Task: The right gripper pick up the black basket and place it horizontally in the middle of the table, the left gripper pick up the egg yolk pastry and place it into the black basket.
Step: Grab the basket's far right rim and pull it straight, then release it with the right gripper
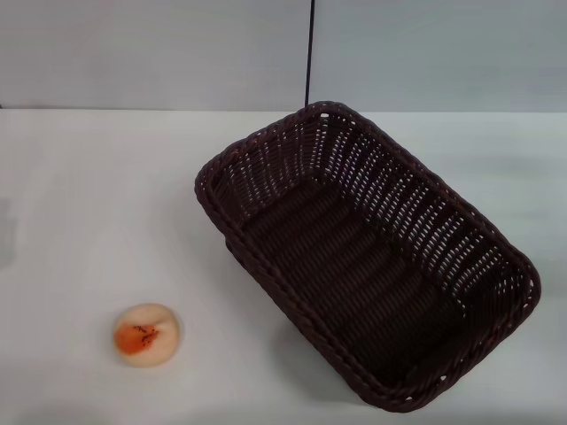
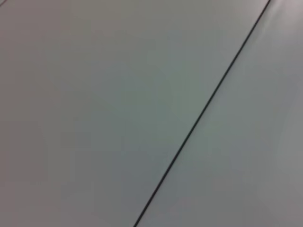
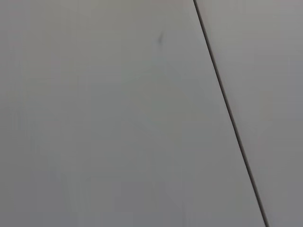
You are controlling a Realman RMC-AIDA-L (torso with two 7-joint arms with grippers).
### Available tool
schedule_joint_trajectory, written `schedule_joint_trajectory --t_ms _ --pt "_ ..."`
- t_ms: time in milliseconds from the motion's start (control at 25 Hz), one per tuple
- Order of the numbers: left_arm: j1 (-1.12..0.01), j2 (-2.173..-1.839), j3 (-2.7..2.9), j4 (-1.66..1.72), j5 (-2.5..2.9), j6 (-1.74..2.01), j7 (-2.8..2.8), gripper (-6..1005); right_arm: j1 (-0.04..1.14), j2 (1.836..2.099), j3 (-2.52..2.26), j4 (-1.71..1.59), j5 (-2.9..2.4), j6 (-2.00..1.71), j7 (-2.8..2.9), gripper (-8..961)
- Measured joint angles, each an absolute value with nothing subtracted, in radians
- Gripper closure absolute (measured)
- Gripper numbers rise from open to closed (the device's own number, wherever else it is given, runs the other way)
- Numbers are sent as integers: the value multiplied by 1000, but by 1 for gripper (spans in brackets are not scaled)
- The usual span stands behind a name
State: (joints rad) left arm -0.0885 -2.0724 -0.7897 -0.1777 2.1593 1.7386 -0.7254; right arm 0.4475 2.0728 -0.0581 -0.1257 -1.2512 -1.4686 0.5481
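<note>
The black basket lies on the white table, right of centre in the head view. It is turned diagonally, one short end toward the back and the other toward the front right. It is empty. The egg yolk pastry sits on the table at the front left, its orange-red patch facing up, well apart from the basket. Neither gripper shows in any view. Both wrist views show only a plain grey wall with a thin dark seam.
A grey wall stands behind the table, with a thin dark vertical seam above the basket's far corner. Bare tabletop lies to the left of the basket and behind the pastry.
</note>
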Motion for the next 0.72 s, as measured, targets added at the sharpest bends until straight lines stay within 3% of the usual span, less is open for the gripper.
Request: schedule_joint_trajectory --t_ms 400,720 --pt "-69 -2071 -821 -169 2135 1645 -804 453 406 2068 -238 -263 -1264 -1519 954 353" --pt "-129 -2068 -775 -108 2145 1593 -792 456 356 2025 -401 -616 -1492 -1612 1472 344"
